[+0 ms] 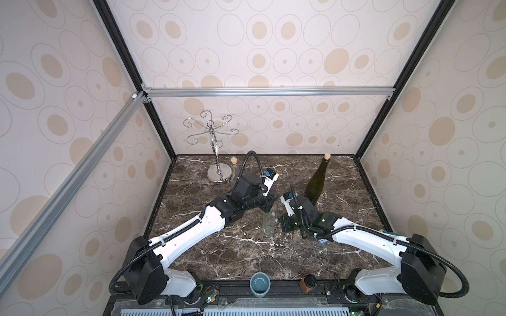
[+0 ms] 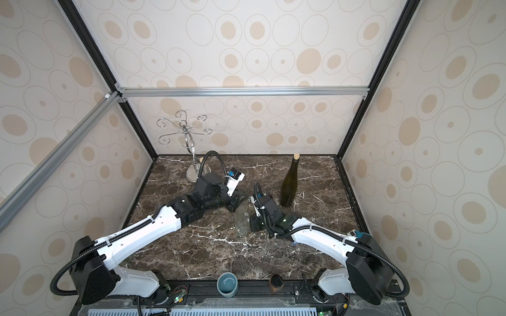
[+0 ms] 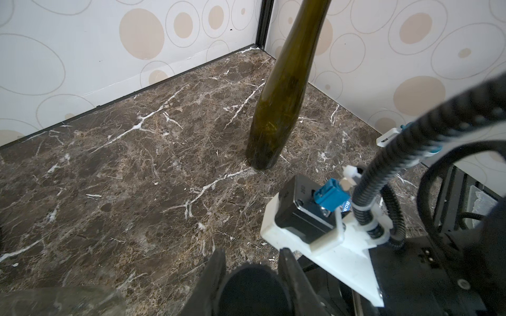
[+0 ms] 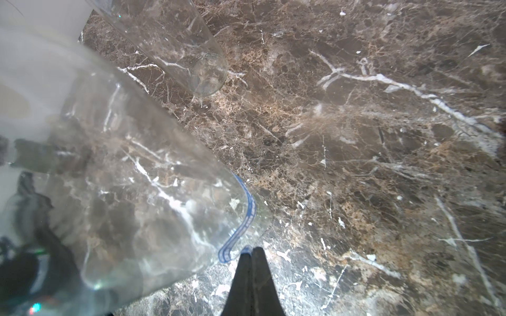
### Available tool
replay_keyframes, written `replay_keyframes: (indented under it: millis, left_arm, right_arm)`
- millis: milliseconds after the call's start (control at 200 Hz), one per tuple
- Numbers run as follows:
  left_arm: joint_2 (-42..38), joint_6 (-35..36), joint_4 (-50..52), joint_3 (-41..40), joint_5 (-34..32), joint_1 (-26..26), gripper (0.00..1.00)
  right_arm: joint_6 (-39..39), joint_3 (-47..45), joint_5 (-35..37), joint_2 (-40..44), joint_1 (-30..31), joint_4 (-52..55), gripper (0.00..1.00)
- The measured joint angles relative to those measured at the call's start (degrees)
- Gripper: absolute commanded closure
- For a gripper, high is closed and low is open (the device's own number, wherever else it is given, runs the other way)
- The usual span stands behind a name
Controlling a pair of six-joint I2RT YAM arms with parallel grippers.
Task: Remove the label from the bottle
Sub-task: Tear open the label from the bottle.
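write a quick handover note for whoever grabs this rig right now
Left hand: shut on the neck end of the clear bottle, which it holds up above mid-table.
Right hand: shut, pinching the blue-edged corner of the clear label.
Done: label gripped and, in the right wrist view, apparently partly lifted off the bottle.
To do: pull it fully free; whether any part is stuck cannot be told.
The green corked bottle stands upright beyond the right arm, untouched.
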State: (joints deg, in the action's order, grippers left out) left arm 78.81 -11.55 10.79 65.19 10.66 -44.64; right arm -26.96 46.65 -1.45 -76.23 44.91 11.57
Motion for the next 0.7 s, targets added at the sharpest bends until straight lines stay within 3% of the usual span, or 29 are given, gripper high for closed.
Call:
replay_keyframes:
  millis: [700]
  left_arm:
    - [0.81, 1.22, 0.02, 0.70, 0.83, -0.98, 0.89]
  right_arm:
    - [0.52, -1.42, -0.04, 1.46, -2.43, 0.87, 1.00]
